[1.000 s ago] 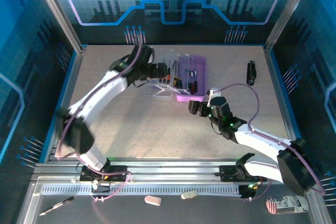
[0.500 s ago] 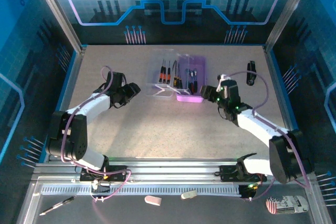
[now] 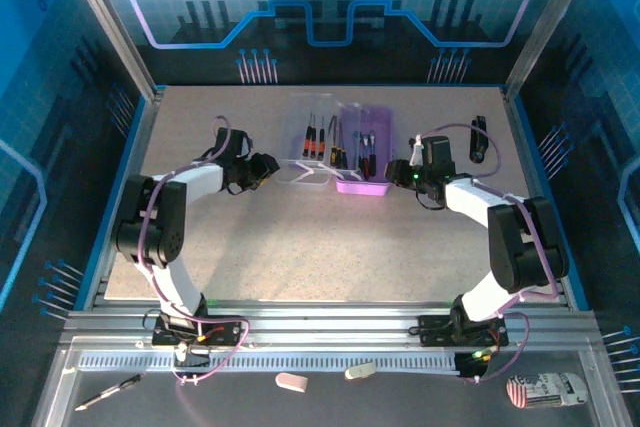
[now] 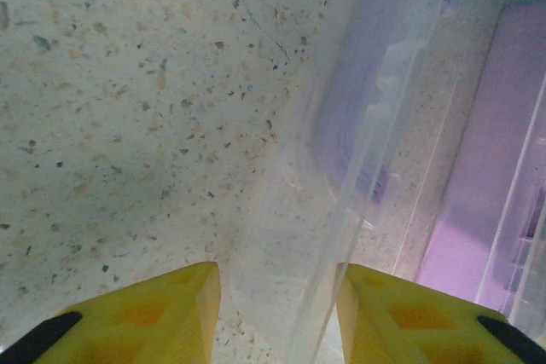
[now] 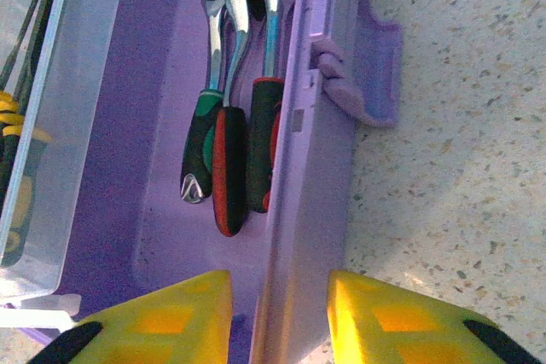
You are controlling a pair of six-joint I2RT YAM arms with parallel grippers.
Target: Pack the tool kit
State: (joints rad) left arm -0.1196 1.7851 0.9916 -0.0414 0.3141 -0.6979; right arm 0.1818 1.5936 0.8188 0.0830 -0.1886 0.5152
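The tool kit lies open at the table's back middle: clear lid (image 3: 312, 159) on the left, purple base (image 3: 368, 169) on the right, slim screwdrivers (image 3: 318, 141) inside. My left gripper (image 3: 267, 169) is low at the lid's left edge. In the left wrist view its yellow jaws (image 4: 277, 317) straddle the clear lid rim (image 4: 375, 168), open, with a gap on the left side. My right gripper (image 3: 408, 175) is at the base's right wall. Its jaws (image 5: 280, 321) straddle the purple wall (image 5: 299, 210), narrowly open. Red- and green-handled tools (image 5: 229, 168) lie inside, beside a purple latch (image 5: 375, 74).
A black oblong object (image 3: 479, 137) lies at the back right of the table. Silver frame posts and blue walls ring the table. On the rail shelf below the arm bases lie a pen (image 3: 105, 394), two erasers (image 3: 291, 381) and a packet (image 3: 545, 387).
Both arms have folded down low and come in to the case, left to the lid's edge, right from the case's front to its right wall. Both pairs of jaws have narrowed.
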